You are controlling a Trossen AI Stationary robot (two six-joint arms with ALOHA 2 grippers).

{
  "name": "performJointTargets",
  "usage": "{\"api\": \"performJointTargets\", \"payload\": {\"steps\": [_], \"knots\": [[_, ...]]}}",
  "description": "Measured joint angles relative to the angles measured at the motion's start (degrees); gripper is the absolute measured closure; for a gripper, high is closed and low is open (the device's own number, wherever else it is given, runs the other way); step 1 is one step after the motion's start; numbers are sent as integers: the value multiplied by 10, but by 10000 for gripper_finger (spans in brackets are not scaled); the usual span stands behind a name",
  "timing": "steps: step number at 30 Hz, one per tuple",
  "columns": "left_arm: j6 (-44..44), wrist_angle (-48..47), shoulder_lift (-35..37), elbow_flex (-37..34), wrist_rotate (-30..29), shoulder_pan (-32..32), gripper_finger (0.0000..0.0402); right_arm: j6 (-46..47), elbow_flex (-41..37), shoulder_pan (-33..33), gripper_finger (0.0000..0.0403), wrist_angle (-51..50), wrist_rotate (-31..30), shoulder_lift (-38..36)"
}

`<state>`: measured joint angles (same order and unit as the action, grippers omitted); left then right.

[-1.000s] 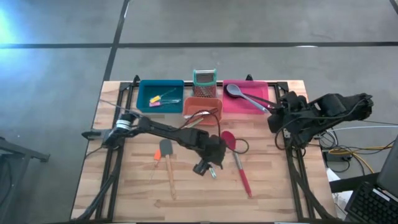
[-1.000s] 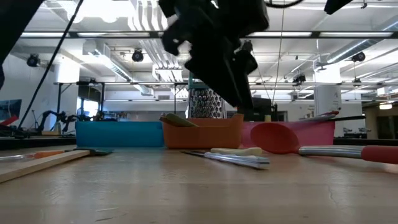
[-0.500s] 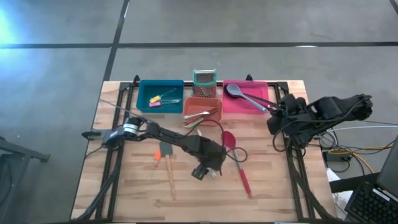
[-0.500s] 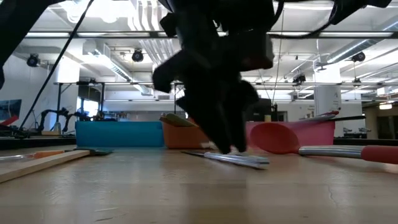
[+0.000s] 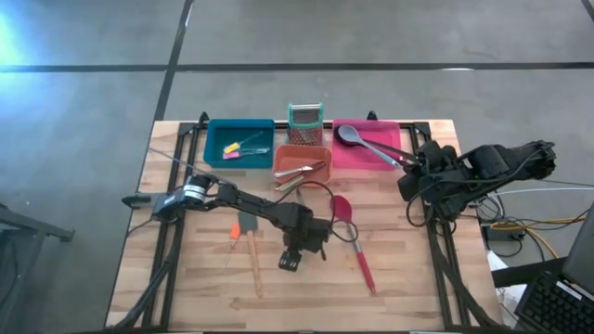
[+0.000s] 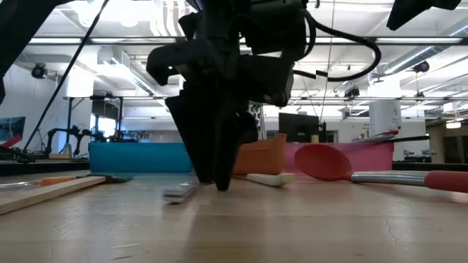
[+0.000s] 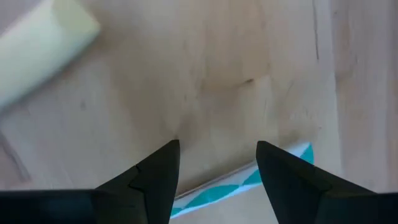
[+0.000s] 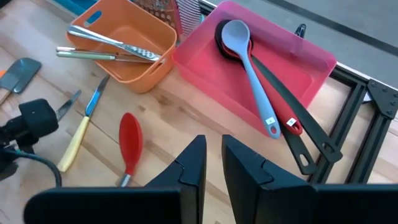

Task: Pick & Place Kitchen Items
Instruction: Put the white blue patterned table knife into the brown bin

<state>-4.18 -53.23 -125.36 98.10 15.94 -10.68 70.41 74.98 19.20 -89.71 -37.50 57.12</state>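
Left gripper [image 5: 290,263] lowered to wooden table [image 5: 408,288], fingers spread over teal-patterned flat utensil [image 7: 249,181]. Right gripper [image 8: 212,168] parked at table edge, fingers nearly pressed together, nothing pinched.

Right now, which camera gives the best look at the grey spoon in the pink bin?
The right wrist view: the grey spoon shows whole, bowl to handle tip, lying across black utensils in the pink bin. The high view shows it small but complete. The low view shows only the bin's wall, and the left wrist view shows no grey spoon.
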Motion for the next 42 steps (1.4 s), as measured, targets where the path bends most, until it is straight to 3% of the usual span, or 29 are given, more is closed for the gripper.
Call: {"api": "performJointTargets", "payload": {"steps": [6, 11, 14, 18, 21, 25, 34, 42], "knots": [[71, -19, 10, -9, -6, -3, 184, -5, 0, 0, 355, 0, 0, 0], [116, -34, 64, -11, -94, -13, 184, -14, 0, 0, 355, 0, 0, 0], [230, -31, 109, -17, -151, -18, 184, -15, 0, 0, 355, 0, -1, 0], [472, -29, 155, -30, -217, -21, 184, -16, -2, 0, 355, 0, -4, 0], [623, -32, 172, -43, -222, -22, 186, -16, -3, 0, 355, 0, -15, 1], [719, -32, 168, -64, -210, -30, 203, -15, -3, -1, 355, 0, -16, 0], [810, 45, 164, -120, -185, -55, 248, -21, -3, -1, 355, -1, -15, 0], [876, 127, 161, -179, -136, -73, 233, -40, -3, -1, 355, -3, -15, -1]]}}
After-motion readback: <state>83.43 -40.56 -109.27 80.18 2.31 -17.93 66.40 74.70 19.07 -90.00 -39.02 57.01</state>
